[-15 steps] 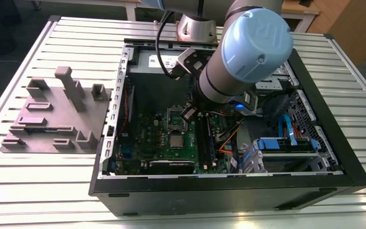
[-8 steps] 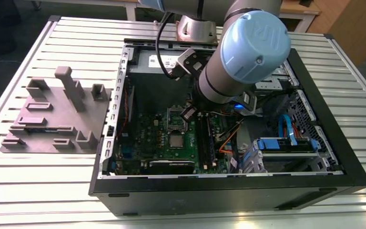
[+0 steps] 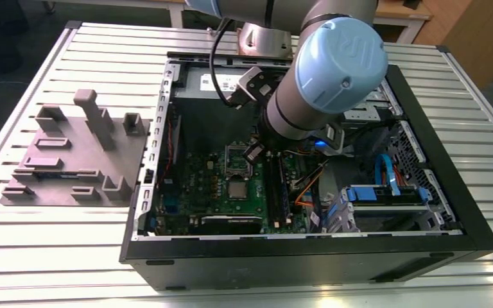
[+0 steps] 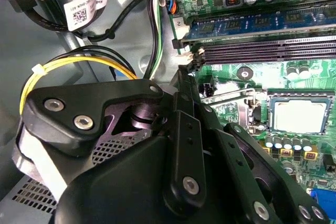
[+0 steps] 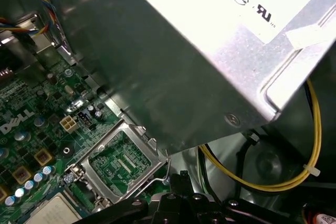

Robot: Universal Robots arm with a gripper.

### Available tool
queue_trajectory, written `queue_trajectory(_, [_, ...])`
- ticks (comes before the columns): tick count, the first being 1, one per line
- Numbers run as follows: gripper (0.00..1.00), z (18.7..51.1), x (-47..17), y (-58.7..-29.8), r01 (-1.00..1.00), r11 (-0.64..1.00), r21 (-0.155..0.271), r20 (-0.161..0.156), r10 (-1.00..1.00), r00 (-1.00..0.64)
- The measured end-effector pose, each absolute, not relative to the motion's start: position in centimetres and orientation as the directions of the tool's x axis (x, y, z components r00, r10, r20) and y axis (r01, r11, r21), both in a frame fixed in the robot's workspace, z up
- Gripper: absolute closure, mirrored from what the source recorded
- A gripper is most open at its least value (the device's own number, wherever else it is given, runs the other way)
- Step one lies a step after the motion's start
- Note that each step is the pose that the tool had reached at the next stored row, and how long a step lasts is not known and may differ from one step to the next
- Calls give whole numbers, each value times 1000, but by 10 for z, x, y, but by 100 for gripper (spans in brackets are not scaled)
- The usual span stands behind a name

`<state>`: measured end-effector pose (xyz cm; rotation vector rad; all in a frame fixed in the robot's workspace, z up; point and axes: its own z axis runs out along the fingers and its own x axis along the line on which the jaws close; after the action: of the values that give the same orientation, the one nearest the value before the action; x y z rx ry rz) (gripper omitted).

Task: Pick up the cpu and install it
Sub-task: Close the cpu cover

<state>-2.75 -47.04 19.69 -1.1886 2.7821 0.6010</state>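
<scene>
The gripper (image 3: 253, 153) hangs inside the open computer case (image 3: 452, 212), low over the green motherboard (image 3: 197, 168), just above the raised metal frame of the socket (image 3: 236, 187). Its fingers are closed on nothing; in the second wrist view the black linkage of the gripper (image 4: 191, 72) narrows to a tip close to the memory slots (image 4: 262, 51), and no chip can be made out there. The cpu (image 3: 237, 188) lies flat in the socket, silver-grey top up, nearer the case's front edge than the gripper. In the second wrist view the cpu (image 4: 301, 115) sits square within the socket frame. In the first wrist view the socket's hinged frame (image 5: 123, 163) stands open beside the pale corner of the cpu (image 5: 52, 211), with the power supply (image 5: 173, 51) looming over the socket. The case rests on the slatted bench (image 3: 58, 244), and a grey block tray (image 3: 75, 157) lies beside the case toward the exterior view's left.
</scene>
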Motion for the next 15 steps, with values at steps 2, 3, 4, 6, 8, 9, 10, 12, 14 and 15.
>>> queue_trajectory(2, [89, 196, -29, -470, -706, 627, 329, -202, -683, -702])
queue_trajectory(3, [89, 196, -30, -470, -706, 627, 329, -202, -683, -702])
queue_trajectory(4, [89, 195, -31, -470, -706, 627, 329, -202, -683, -701])
queue_trajectory(6, [89, 195, -32, -469, -706, 627, 329, -202, -684, -701])
queue_trajectory(8, [89, 195, -33, -469, -706, 627, 329, -202, -684, -701])
queue_trajectory(9, [89, 195, -33, -469, -706, 627, 329, -202, -684, -701])
queue_trajectory(10, [89, 195, -33, -469, -706, 627, 329, -202, -684, -701])
queue_trajectory(12, [89, 197, -33, -469, -706, 627, 329, -202, -684, -701])
queue_trajectory(14, [89, 198, -33, -469, -706, 627, 329, -202, -683, -701])
queue_trajectory(15, [89, 198, -33, -469, -706, 627, 329, -202, -683, -701])
